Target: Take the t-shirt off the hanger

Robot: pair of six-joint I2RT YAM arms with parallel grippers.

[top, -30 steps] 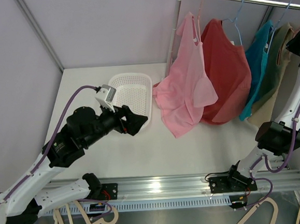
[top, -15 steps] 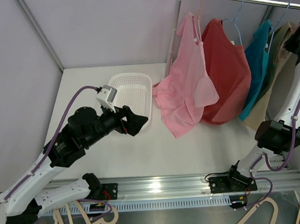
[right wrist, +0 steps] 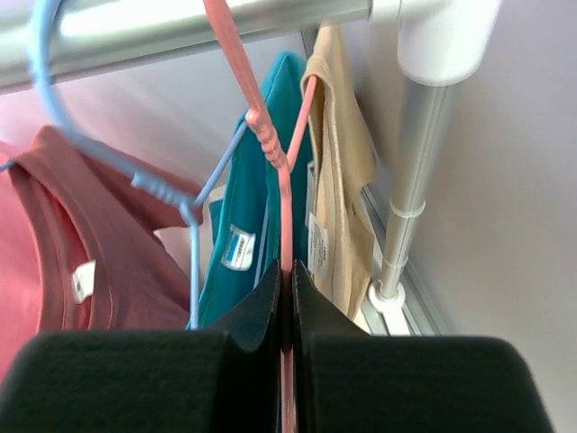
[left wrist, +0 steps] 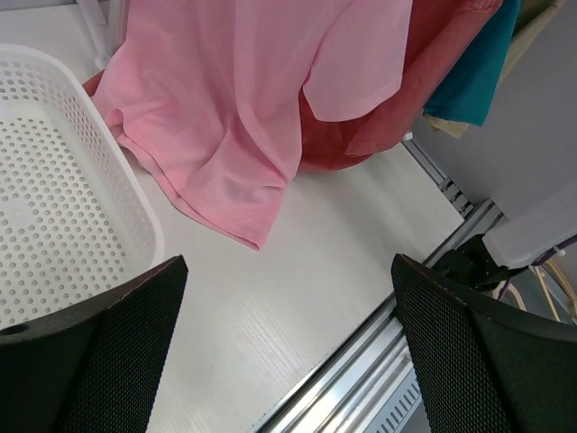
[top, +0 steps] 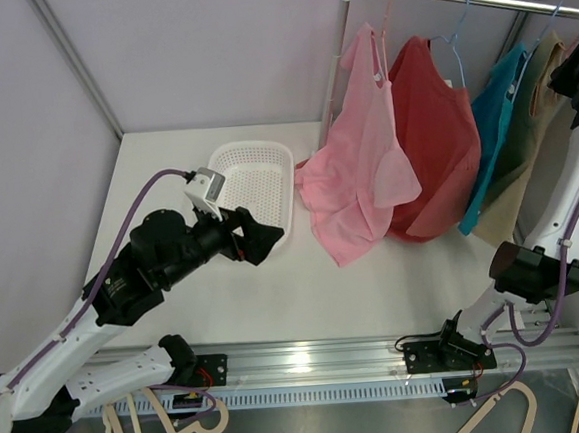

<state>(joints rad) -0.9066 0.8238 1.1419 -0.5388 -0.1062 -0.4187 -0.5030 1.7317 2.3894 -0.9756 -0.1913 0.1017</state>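
my right fingers (right wrist: 261,311) are pinched shut on the pink hanger (right wrist: 285,207) just under the rail (right wrist: 180,27). what looks like the beige t-shirt (right wrist: 338,180) hangs from it at the rail's right end. my left fingers (left wrist: 117,343) gape wide and empty, well left of the rail. risks: the thin neck twists in the pinch, or the hook snags the rail and drags the teal shirt (right wrist: 261,216).

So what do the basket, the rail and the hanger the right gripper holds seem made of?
The basket looks like white moulded plastic, perforated. The rail looks like metal, silvery, glossy. The hanger is thin, smooth and pink, likely plastic or coated wire; unclear which.
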